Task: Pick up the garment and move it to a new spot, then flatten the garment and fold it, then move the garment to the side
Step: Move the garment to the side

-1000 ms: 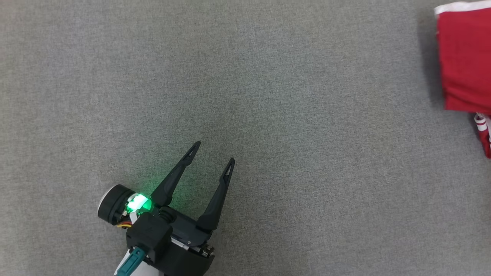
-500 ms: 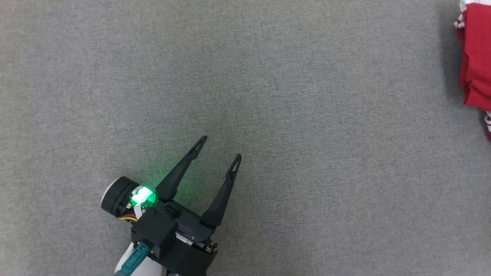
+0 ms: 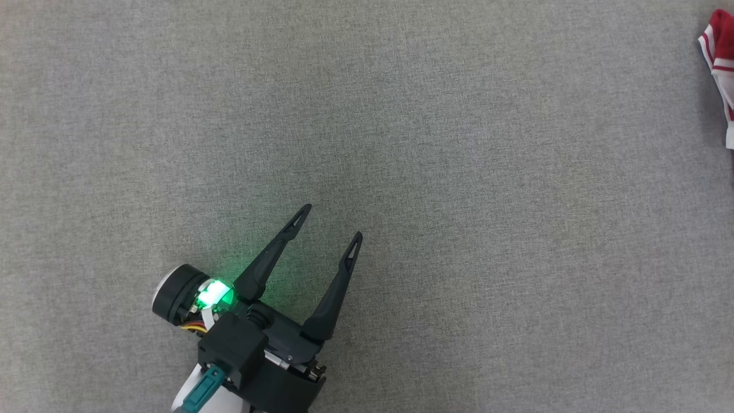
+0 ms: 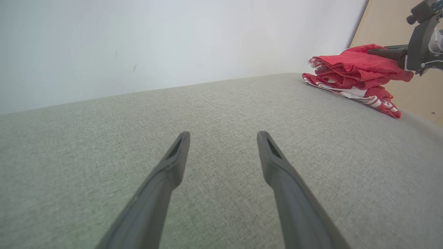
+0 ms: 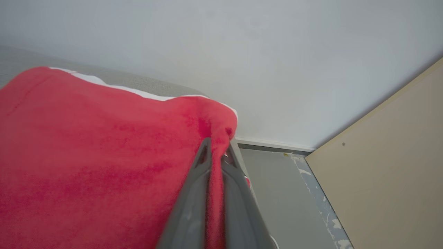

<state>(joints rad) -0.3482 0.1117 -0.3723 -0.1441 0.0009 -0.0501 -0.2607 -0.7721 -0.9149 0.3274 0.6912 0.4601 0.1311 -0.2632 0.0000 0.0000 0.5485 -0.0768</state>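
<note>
Garment [image 3: 723, 63] slid rightward; wrist view shows right jaws pinching it, left jaws spread.

The garment [image 3: 722, 40] has shifted farther right, nearly leaving view.

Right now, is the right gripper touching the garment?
Touching. In the right wrist view, the right gripper is shut on a fold of the red garment; cloth is pinched between its fingers.
</note>
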